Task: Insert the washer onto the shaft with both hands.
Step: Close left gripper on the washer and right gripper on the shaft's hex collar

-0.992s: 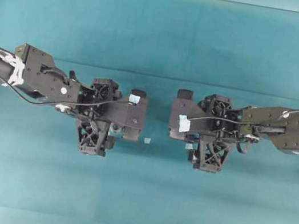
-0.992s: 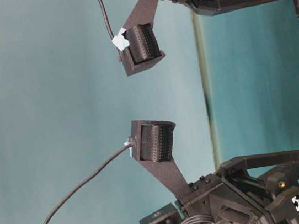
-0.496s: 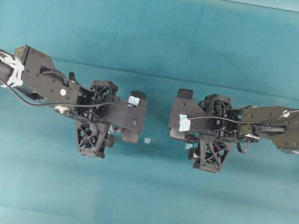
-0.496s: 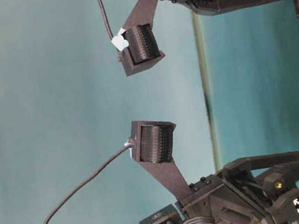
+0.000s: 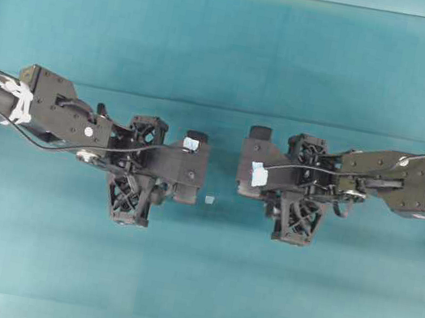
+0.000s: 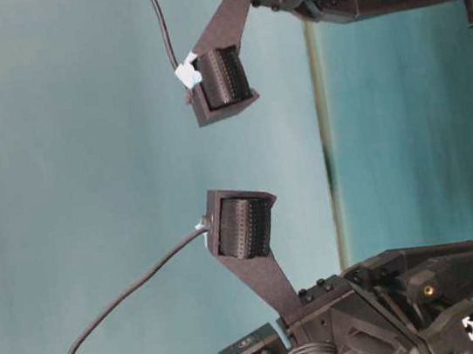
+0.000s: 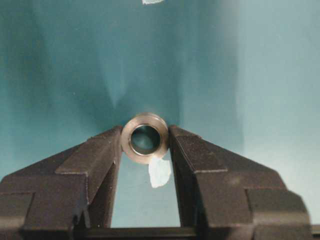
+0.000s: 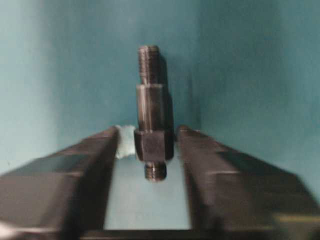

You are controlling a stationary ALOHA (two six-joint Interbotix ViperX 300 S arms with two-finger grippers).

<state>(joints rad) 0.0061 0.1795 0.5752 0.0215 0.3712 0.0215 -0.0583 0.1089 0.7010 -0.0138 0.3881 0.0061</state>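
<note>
Both grippers have drawn their jaws inward since the earlier overhead picture, where the lattice fingers stood wider apart; the arms themselves sit in much the same places on the teal table (image 5: 190,287).

Seen from the left wrist camera, the left gripper (image 7: 145,142) has its jaws closed onto the washer (image 7: 145,137): both fingertips touch the ring's sides, so it is pinched between them right at their tips. The washer lies flat with its dark hole facing the camera. A pale tape scrap (image 7: 159,172) lies on the table just behind it, between the fingers.

Seen from the right wrist camera, the right gripper (image 8: 148,137) has narrowed around the shaft (image 8: 151,112). The shaft runs lengthwise away from the camera, its wide block between the fingertips and its threaded narrow end beyond them. Slim gaps seem to remain on both sides of the block, though the blur leaves contact uncertain.

Overhead, the left gripper (image 5: 159,193) and right gripper (image 5: 273,211) face each other, well apart.
</note>
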